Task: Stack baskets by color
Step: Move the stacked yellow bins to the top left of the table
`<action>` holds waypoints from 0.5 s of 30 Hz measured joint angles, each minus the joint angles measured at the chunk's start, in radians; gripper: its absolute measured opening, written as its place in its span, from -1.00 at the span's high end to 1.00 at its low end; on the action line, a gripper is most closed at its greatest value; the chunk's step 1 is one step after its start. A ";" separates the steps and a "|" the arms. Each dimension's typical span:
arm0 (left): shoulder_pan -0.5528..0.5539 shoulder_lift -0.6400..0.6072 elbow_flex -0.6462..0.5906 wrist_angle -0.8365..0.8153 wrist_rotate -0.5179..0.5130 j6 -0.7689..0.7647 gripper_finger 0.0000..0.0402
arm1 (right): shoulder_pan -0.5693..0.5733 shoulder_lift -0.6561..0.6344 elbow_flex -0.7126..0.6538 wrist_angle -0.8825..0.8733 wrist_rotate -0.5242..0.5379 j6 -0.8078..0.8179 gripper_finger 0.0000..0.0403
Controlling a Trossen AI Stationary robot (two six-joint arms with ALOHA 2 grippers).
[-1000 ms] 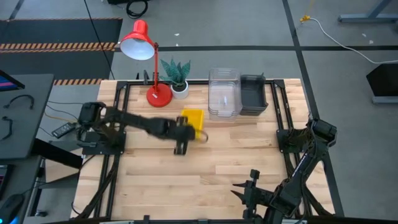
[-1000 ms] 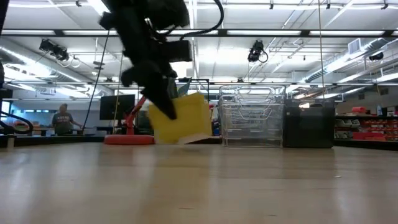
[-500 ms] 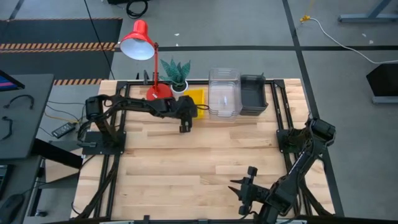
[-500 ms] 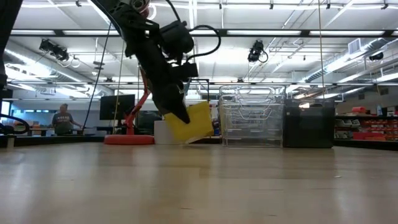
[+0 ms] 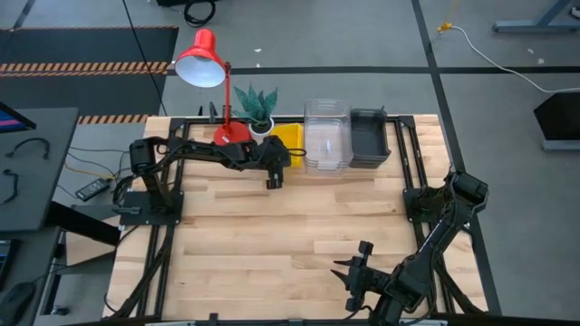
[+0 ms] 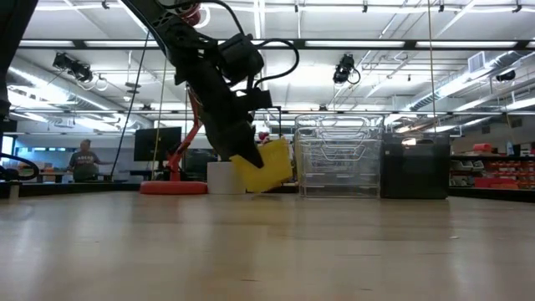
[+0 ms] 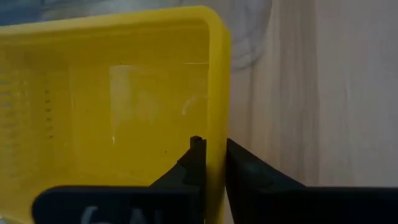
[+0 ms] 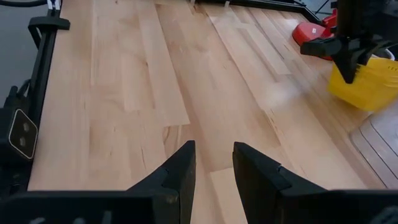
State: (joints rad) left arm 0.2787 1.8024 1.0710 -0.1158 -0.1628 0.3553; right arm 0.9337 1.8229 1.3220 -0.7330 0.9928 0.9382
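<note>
While the left gripper (image 7: pixel 210 160) pinches the yellow basket's (image 5: pixel 287 143) near rim, the basket sits upper centre, tilted, just left of the clear baskets (image 5: pixel 326 134). The right gripper (image 8: pixel 212 163) waits lower right, slightly parted, empty.

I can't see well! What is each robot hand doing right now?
Left gripper: jaws pinching the rim of the yellow basket.
Right gripper: jaws open, holding nothing.

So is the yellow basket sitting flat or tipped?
Tipped. In the low view the yellow basket hangs slanted, one corner down, its rim between the left gripper jaws.
</note>
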 joint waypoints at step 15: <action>0.000 -0.008 0.033 -0.048 0.029 -0.030 0.30 | 0.000 0.000 0.000 0.001 0.000 0.000 0.44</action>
State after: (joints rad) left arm 0.2787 1.7945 1.1044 -0.1634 -0.1336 0.3255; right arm 0.9340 1.8229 1.3220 -0.7323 0.9924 0.9386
